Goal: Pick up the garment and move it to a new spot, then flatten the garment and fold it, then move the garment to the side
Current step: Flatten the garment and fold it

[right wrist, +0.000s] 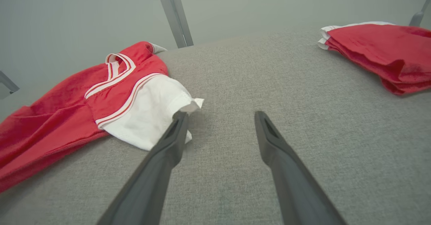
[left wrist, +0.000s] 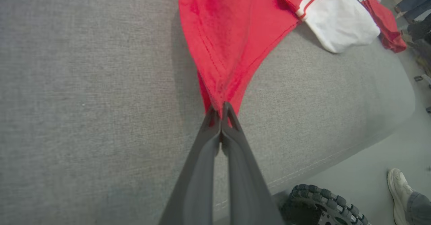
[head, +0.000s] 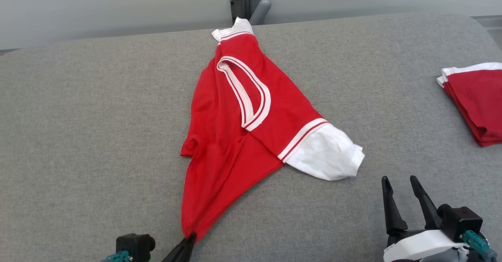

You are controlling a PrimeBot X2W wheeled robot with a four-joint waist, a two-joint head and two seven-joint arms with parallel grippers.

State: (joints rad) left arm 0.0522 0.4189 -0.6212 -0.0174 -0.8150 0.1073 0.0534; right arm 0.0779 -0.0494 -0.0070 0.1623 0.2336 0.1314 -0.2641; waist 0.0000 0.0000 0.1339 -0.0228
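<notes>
Left hand (left wrist: 220, 112) pinching red garment (head: 235, 109), white sleeves

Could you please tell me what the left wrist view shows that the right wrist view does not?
Left wrist view: the left gripper shut on the garment, a knobbly wheel, a person's shoe. Right wrist view: the open right gripper and a metal post. Both: the garment, its white sleeve, the folded red stack and the grey cushion.
</notes>
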